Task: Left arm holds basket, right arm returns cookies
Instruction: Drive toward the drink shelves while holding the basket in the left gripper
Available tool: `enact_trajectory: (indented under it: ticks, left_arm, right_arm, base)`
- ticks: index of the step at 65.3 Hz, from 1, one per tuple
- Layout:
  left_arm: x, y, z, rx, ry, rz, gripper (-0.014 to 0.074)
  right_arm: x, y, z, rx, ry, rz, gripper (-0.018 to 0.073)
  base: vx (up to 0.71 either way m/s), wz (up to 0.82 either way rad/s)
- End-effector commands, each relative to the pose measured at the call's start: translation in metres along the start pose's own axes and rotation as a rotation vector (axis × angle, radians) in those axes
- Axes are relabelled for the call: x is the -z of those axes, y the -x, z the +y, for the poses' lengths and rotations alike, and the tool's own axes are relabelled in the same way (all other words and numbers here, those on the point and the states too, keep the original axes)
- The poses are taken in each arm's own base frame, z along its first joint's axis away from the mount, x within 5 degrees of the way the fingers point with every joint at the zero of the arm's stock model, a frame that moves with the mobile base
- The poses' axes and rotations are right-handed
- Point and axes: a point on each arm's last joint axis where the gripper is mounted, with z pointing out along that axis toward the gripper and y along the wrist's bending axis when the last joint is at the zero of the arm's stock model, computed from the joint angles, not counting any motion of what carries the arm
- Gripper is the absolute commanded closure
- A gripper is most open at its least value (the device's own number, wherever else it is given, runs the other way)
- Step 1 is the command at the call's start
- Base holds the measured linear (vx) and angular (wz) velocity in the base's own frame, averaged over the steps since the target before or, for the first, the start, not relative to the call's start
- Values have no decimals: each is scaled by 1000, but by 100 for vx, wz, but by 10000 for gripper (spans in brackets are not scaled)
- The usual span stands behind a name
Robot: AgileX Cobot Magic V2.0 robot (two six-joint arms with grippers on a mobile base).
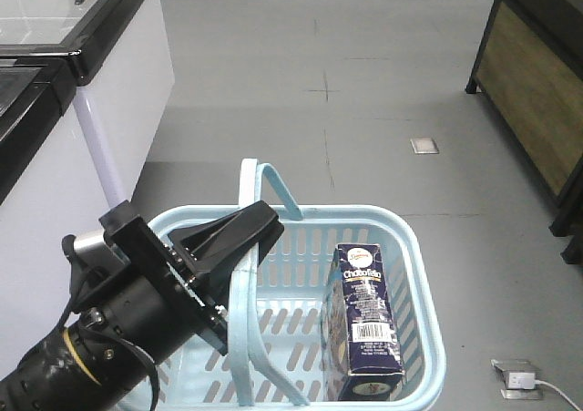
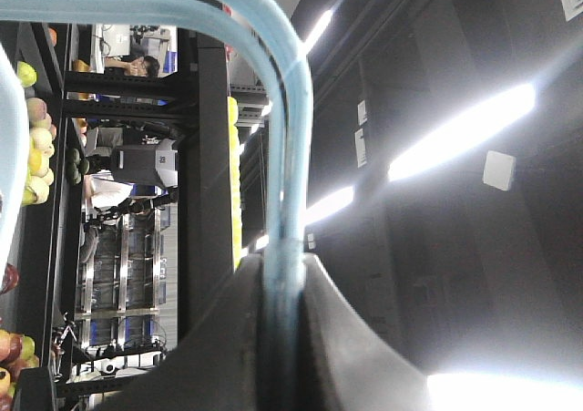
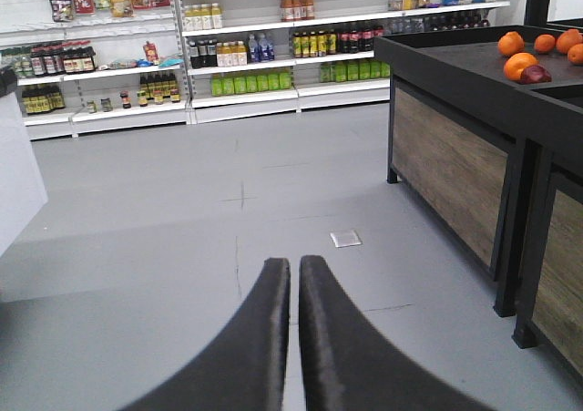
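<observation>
Light blue basket held by both hoop handles clamped in the left gripper — so the Chocofilo cookies carton stands upright and reachable inside — right gripper closed, empty, well apart.

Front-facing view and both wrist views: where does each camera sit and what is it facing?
Front-facing: high on the robot, looking down at the basket holding the cookies; left arm shows.
Left wrist: behind the left gripper, looking along the clamped basket handles toward fruit shelves.
Right wrist: behind the shut right gripper, facing floor and drink shelves.
Shared: front and left wrist both show the handle grip.
</observation>
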Motion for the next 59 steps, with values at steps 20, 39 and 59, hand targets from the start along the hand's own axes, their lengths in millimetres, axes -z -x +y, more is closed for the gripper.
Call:
enact_trajectory:
  ticks: [20, 39, 59]
  left_arm:
    - [-1, -6, -30, 9, -230, 36, 599]
    - [-1, -6, -30, 9, -230, 36, 599]
    - [-1, -6, -30, 9, -230, 36, 599]
  right_arm:
    - [0, 2, 0, 19, 2, -71, 565]
    - [0, 2, 0, 19, 2, -71, 565]
    - [0, 2, 0, 19, 2, -71, 565]
  base:
    - [17, -6]
    - [15, 3]
    - [17, 9]
